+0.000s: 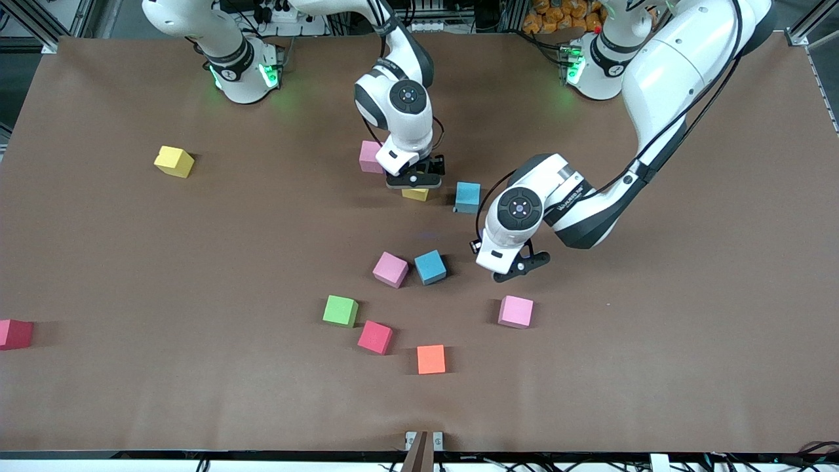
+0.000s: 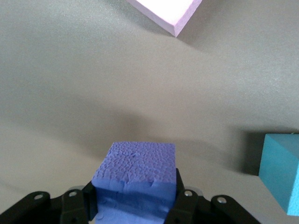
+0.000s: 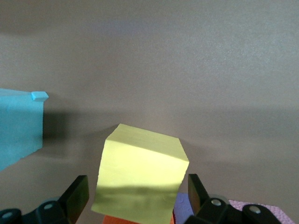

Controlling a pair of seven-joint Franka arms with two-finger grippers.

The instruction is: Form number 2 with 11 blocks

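My left gripper [image 2: 135, 205] hangs some way above the tabletop [image 1: 655, 367], its jaws clamped on a purple block [image 2: 135, 179], gripping it by two opposite sides; in the front view my wrist covers that block. It is over the spot between a blue block [image 1: 430, 267] and the pink block [image 1: 516, 311] that lies nearer the front camera. My right gripper [image 1: 415, 180] is down over a pale yellow block [image 3: 140, 175], jaws spread wide on either side of it with a gap on each side, so I have no hold on it. Under that yellow block the right wrist view shows an orange edge, though I cannot tell what it belongs to. Just beside it lie a pink block [image 1: 371, 157], toward my bases, and a second blue block [image 1: 467, 196], toward my left arm's end. A third pink block [image 1: 390, 269] lies close beside the first blue one. Nearer the front camera lie a green block [image 1: 341, 311], a red block [image 1: 375, 337] and an orange block [image 1: 431, 359]. Well apart, toward my right arm's end, sit another yellow block [image 1: 174, 161] and another red block [image 1: 16, 334].
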